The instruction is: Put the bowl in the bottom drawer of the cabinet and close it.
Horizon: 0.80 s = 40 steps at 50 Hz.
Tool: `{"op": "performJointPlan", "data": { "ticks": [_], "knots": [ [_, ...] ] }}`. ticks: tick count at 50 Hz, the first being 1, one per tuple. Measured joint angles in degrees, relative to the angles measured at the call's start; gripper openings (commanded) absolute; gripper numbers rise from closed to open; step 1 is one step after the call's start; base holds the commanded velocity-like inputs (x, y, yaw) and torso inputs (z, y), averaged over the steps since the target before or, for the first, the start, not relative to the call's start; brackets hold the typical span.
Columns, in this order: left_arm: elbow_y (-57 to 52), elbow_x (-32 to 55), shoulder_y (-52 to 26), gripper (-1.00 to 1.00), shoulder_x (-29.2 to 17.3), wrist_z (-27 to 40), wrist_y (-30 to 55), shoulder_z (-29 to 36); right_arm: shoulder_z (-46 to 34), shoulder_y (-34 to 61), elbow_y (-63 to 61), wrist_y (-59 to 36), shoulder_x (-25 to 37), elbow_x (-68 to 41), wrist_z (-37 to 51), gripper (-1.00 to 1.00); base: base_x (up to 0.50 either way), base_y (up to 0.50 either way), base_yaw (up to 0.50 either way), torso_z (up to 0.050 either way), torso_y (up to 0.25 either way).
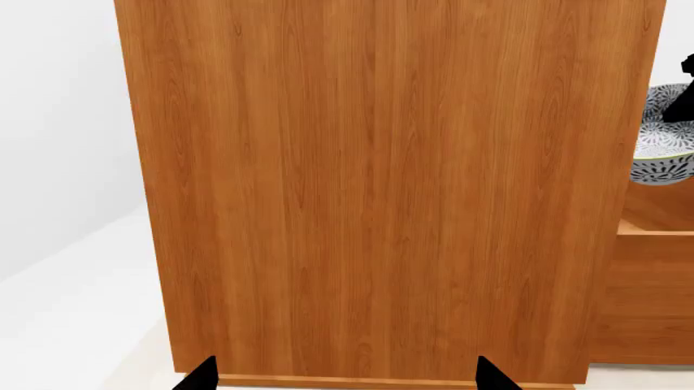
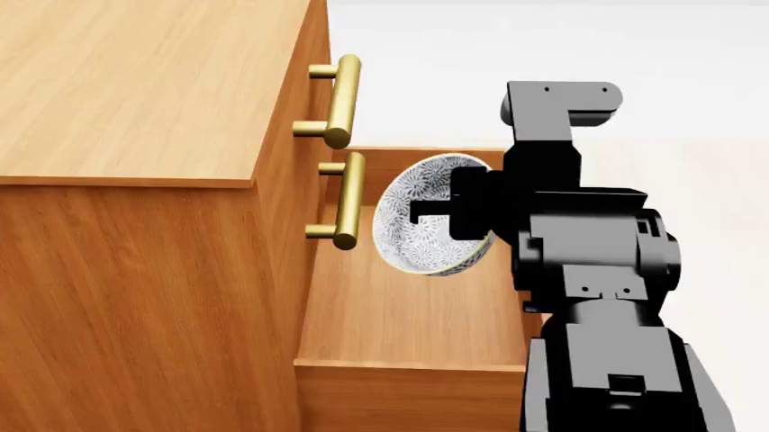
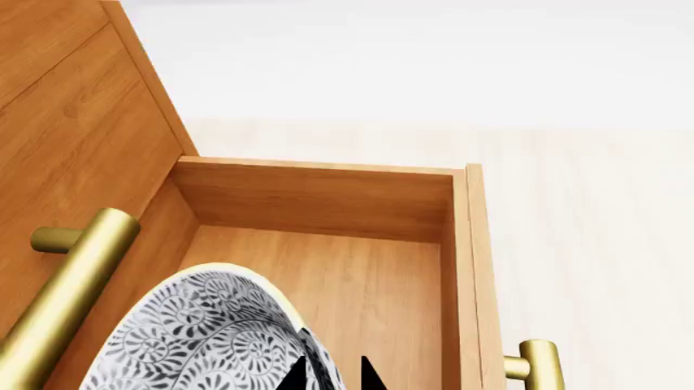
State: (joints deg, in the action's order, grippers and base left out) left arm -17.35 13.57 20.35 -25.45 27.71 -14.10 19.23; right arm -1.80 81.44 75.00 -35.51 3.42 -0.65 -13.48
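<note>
The bowl (image 2: 420, 225), white with a grey-blue leafy pattern, hangs tipped on its side over the open bottom drawer (image 2: 402, 315). My right gripper (image 2: 463, 216) is shut on the bowl's rim. In the right wrist view one finger sits inside the bowl (image 3: 201, 333) and one outside, around my right gripper (image 3: 331, 375), with the drawer's bare floor (image 3: 358, 276) beneath. The cabinet (image 2: 132, 99) stands to the left. My left gripper (image 1: 347, 378) is open, facing the cabinet's side panel (image 1: 379, 187). The bowl (image 1: 661, 138) peeks in at that view's edge.
Two brass bar handles (image 2: 346, 99) (image 2: 348, 200) of the upper drawers stick out just beside the bowl. The bottom drawer's own handle (image 3: 539, 363) is on its outer front. Pale floor (image 2: 709, 180) lies beyond the drawer. My black right arm (image 2: 601, 297) covers the drawer's right side.
</note>
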Motion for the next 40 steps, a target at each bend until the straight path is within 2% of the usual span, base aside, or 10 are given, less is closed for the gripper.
{"op": "performJointPlan", "data": {
  "ticks": [40],
  "knots": [
    [0.0,0.4,-0.1,1.00,-0.3,0.3,-0.2,0.3,4.2,-1.2,0.0,-6.2,-0.2,0.0,-4.5,-1.00,0.00,0.00,0.00,0.000,0.000]
  ]
}}
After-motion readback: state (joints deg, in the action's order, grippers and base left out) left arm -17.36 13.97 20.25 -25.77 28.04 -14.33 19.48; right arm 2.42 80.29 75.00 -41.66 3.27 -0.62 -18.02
